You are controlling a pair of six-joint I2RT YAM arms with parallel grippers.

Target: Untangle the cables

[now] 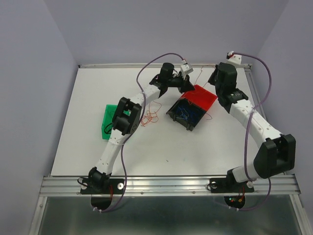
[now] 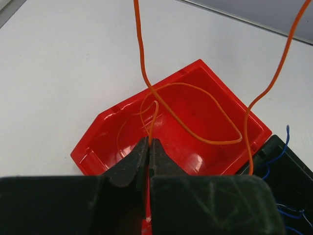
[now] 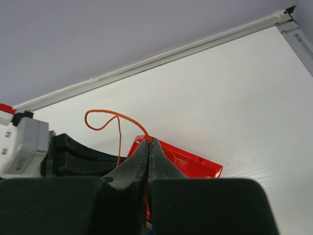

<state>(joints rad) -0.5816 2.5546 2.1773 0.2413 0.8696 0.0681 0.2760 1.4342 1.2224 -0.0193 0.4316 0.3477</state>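
A thin orange-red cable [image 2: 195, 132] loops above the red bin [image 2: 205, 83]. My left gripper [image 2: 148, 142] is shut on one end of it, just over that bin. My right gripper [image 3: 149, 140] is shut on another stretch of the orange-red cable [image 3: 105, 115], which arcs left toward the left gripper's black fingers [image 3: 73, 154]. From above, both grippers [image 1: 188, 84] [image 1: 214, 78] hang at the back of the table over the red bin [image 1: 203, 98]. Blue cables [image 1: 185, 113] lie in the black bin [image 1: 182, 116]. More red cable [image 1: 150, 117] lies curled on the table.
A green bin [image 1: 108, 121] stands left of the left arm's elbow. The black bin [image 2: 293, 181] touches the red bin's near side. The table's back rail [image 3: 161, 58] and right rail [image 1: 252, 83] run close to the right arm.
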